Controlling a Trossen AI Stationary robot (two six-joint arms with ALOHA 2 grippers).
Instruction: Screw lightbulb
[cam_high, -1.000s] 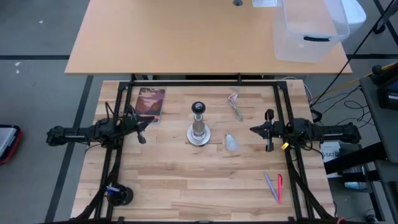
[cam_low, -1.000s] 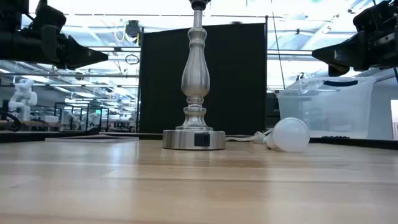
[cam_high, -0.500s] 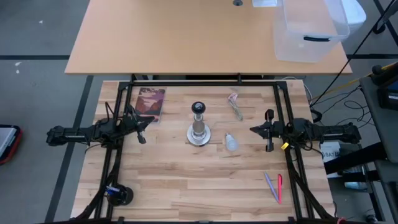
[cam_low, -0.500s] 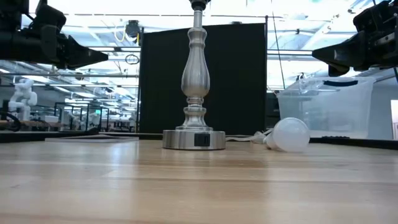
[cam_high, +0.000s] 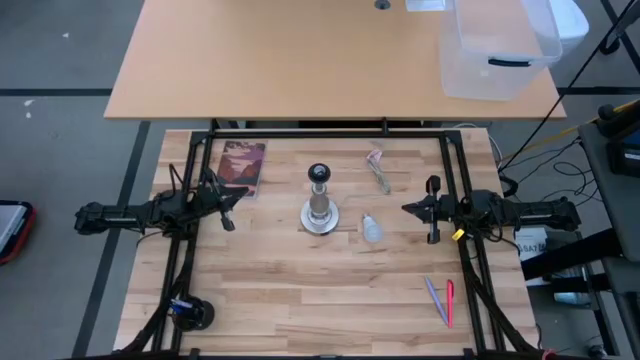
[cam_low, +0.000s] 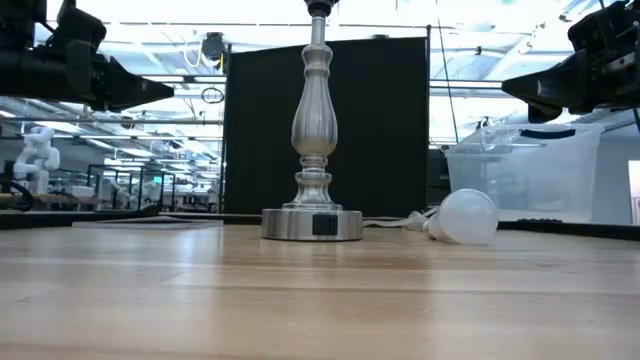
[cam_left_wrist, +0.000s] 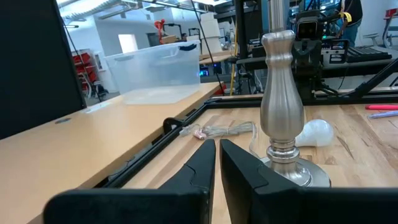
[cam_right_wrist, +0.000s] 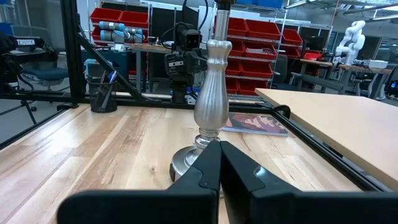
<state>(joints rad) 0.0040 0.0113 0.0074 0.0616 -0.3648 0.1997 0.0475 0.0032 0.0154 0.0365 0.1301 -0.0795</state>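
Lightbulb (cam_high: 371, 229) first, from the high view: it lies on its side on the wooden table (cam_high: 300, 290), between the lamp stand (cam_high: 319, 205) and the right gripper (cam_high: 412, 209), nearer the stand, with nothing touching it. The left gripper (cam_high: 236, 196) waits on the stand's far side, well apart from the bulb. A bundled cord (cam_high: 379, 168) lies beyond the bulb, and a booklet (cam_high: 240, 166) sits just beyond the left gripper.

From the low view, the lightbulb (cam_low: 462, 217) rests on the boards just beside the stand's round base (cam_low: 312, 223), globe toward the camera, below and ahead of the right arm's raised fingers.

From the left wrist view, the left gripper (cam_left_wrist: 217, 163) has its fingers pressed nearly together, holding nothing, pointing past the stand toward the cord.

From the right wrist view, the right gripper (cam_right_wrist: 219, 163) is likewise closed and empty, aimed at the stand; the bulb is not seen here.

Likely risks: a round frosted globe could roll away if nudged by closed fingers, and a hard squeeze might crack it. Bumping the tall stand could tip it.
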